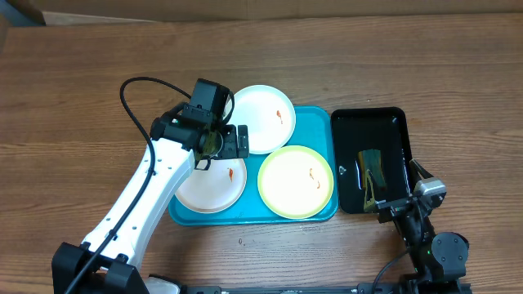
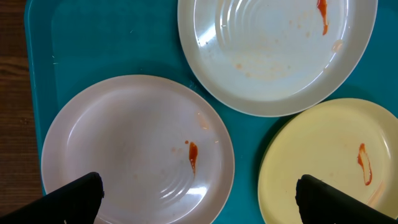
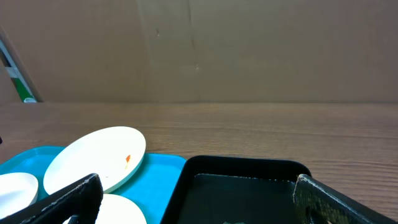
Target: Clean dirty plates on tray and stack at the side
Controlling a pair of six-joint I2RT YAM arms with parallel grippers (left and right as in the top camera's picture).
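Three plates lie on the turquoise tray [image 1: 312, 122]. A white plate [image 1: 263, 114] sits at the back, another white plate [image 1: 214, 186] at the front left, and a yellow-green rimmed plate [image 1: 296, 181] at the front right; each carries a small orange-red smear. My left gripper [image 1: 239, 140] hangs open above the tray, empty. In the left wrist view its gripper [image 2: 199, 200] spans the front-left plate [image 2: 137, 149] and the yellow-green plate [image 2: 336, 162]. My right gripper [image 1: 400, 204] stands open and empty at the near end of the black tray.
A glossy black tray [image 1: 368, 116] holding water and a dark sponge [image 1: 373, 170] stands right of the turquoise tray. Bare wooden table [image 1: 82, 122] surrounds both. The right wrist view shows the black tray [image 3: 249, 168] and a cardboard wall [image 3: 249, 50] behind.
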